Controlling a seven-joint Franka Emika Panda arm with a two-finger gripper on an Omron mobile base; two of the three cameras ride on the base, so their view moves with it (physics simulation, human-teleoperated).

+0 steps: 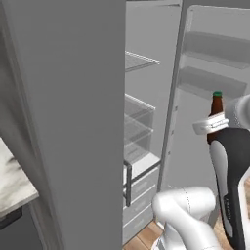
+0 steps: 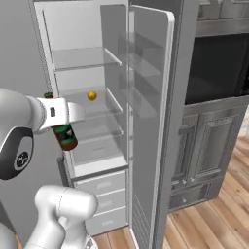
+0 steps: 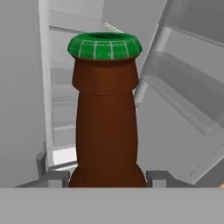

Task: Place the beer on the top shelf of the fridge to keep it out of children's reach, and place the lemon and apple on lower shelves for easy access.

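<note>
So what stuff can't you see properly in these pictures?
- The beer: its label and base are cut off by the hand view's bottom edge; in the right base view the arm covers its middle.
- The apple: nothing tells where it is.
- The fridge: in the left base view its closed grey left door hides most of the shelves.
- The lemon: too small to make out any detail in the right base view.

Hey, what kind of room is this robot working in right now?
Most likely a home kitchen, rendered in simulation: an open fridge with glass shelves, grey cabinets with a built-in oven beside it, and a marble-look counter. The gripper holds a beer.
</note>
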